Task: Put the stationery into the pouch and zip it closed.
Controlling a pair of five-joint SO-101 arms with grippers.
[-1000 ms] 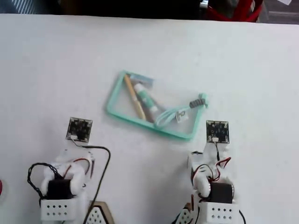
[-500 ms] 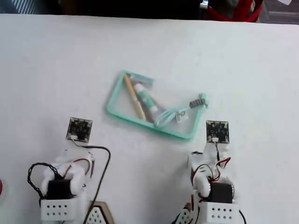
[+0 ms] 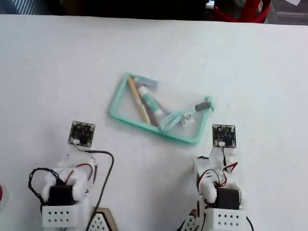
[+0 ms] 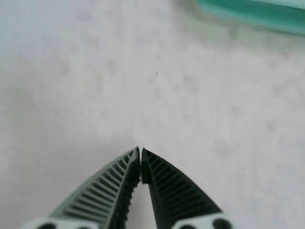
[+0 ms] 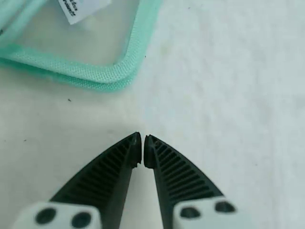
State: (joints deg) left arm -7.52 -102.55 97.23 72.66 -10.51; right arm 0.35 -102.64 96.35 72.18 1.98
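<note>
— Was anything found changed from a second before?

— Nothing. The pouch (image 3: 159,110) was left where it had been, lying askew at mid-table (image 3: 240,62), and both arms were kept drawn back at the near edge.

— And the claws?

— The left gripper (image 4: 140,151) was seen closed, its ribbed tips touching and nothing held between them. Bare table was seen under it, with the pouch's green edge well ahead and untouched. The right gripper (image 5: 142,138) was likewise drawn together, with barely a hairline left at the tips and nothing gripped. A corner of the pouch was seen near it, just ahead, but no contact was made.

— How was the pouch seen?

— It was laid flat, clear-sided with a mint-green border. A pencil (image 3: 138,101) was seen inside, a white-and-green tube (image 3: 149,102) just beside it, and a looped green cord (image 3: 171,121) with a white tag (image 3: 187,120) toward the right arm's end. A grey pull (image 3: 204,104) was seen at the far corner on that end. Whether the zip was fully drawn could not be told.
</note>
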